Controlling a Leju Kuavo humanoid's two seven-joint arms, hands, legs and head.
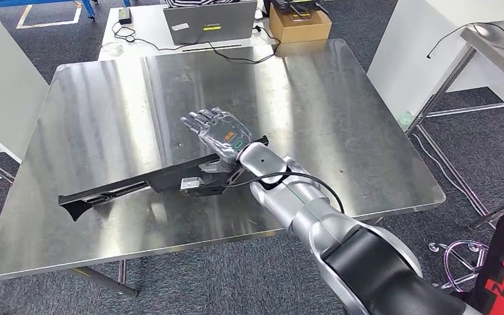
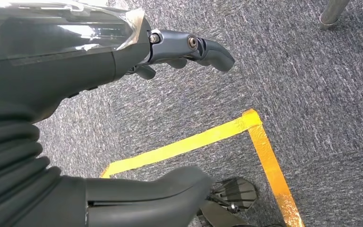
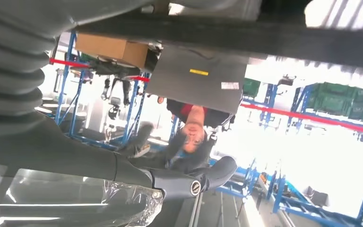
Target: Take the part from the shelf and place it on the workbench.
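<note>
The long black part rests on the steel workbench, running from near the front left up toward the middle. My right hand is stretched over its upper end, fingers extended and spread, not closed around it. In the right wrist view the part is a dark bar lying apart from the straightened fingers. My left hand hangs over grey carpet with its fingers apart and nothing in it.
Behind the workbench stands a white table with a grey laptop and a cardboard box. More tables stand at the right and left. Past the laptop sits a person. Yellow tape marks the floor.
</note>
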